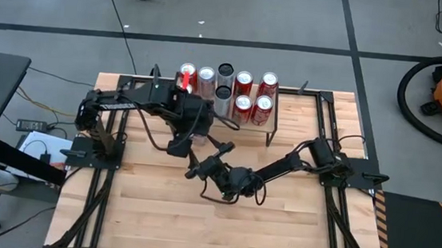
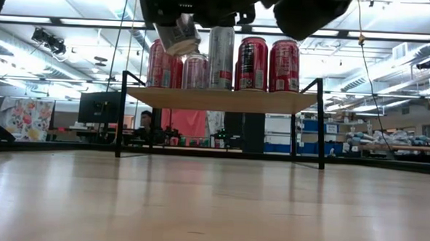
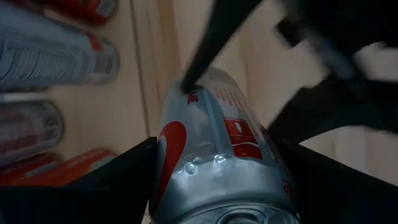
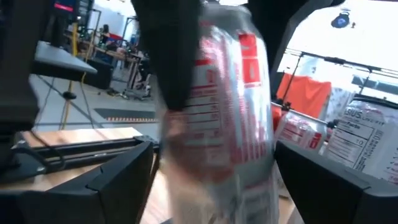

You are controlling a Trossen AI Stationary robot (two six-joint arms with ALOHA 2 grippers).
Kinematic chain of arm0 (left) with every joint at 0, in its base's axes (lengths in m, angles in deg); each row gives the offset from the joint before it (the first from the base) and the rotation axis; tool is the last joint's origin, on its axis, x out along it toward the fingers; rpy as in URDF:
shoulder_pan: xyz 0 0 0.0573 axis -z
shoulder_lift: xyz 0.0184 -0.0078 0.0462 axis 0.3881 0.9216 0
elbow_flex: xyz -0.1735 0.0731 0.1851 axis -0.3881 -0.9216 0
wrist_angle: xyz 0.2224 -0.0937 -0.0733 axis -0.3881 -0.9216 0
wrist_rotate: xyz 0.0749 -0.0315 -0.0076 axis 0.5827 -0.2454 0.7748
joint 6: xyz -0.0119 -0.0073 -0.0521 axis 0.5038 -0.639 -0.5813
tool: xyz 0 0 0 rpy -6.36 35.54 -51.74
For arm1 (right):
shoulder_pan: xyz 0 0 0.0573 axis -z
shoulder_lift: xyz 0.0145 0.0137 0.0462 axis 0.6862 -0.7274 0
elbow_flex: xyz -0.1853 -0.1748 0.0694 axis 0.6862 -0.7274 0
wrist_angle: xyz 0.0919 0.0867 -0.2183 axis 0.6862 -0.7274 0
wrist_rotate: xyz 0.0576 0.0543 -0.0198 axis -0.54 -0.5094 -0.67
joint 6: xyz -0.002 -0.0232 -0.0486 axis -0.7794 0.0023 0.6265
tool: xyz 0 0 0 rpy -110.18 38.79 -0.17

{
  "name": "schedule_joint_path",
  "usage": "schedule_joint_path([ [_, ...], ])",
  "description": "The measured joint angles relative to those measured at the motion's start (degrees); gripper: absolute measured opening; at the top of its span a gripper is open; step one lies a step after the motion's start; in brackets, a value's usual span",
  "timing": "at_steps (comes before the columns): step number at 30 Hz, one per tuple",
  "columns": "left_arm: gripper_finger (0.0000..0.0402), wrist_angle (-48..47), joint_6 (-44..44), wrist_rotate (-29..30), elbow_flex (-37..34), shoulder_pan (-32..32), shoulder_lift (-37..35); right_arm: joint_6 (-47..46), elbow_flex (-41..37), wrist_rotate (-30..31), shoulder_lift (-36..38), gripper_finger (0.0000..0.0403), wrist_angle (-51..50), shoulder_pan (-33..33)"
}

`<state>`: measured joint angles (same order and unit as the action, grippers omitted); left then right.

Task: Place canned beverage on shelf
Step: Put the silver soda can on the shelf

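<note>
Left gripper (image 3: 214, 180) clamps a silver can (image 3: 217, 155), tilted, beside the shelf (image 2: 223, 100). Right gripper (image 1: 197, 172) hangs nearby, jaws wide, seemingly empty.

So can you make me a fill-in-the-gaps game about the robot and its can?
1. The left gripper has its jaws ____ on the silver and red can.
2. That can is ____, not upright.
3. The right gripper has its jaws ____.
4. The shelf has a wooden top and thin legs coloured ____.

Missing words: shut; tilted; open; black.
</note>
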<state>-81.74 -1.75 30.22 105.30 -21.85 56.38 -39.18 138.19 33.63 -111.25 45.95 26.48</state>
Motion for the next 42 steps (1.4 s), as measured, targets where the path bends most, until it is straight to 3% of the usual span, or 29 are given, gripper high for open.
schedule_joint_path([
  [8,0.0309,-0.2,0.4,-0.2,0.0,0.2,0.0,-2.5,0.0,-2.8,0.0,0.0343,-1.0,1.5],
  [16,0.0311,-0.3,0.1,-0.2,0.0,0.1,0.0,-2.7,0.0,-4.2,0.0,0.0295,-1.0,1.6],
  [27,0.0357,2.7,-1.6,0.2,0.1,-0.1,0.0,-1.4,-0.1,-4.8,-0.1,0.0298,-2.2,1.7],
  [38,0.0361,10.0,-3.3,13.1,0.0,2.1,-5.4,-3.0,-1.6,-2.1,0.0,0.03,0.6,1.5],
  [42,0.0361,18.3,-3.1,20.8,-5.8,5.4,-11.3,-6.1,-4.7,-1.8,0.0,0.03,4.4,1.5],
])
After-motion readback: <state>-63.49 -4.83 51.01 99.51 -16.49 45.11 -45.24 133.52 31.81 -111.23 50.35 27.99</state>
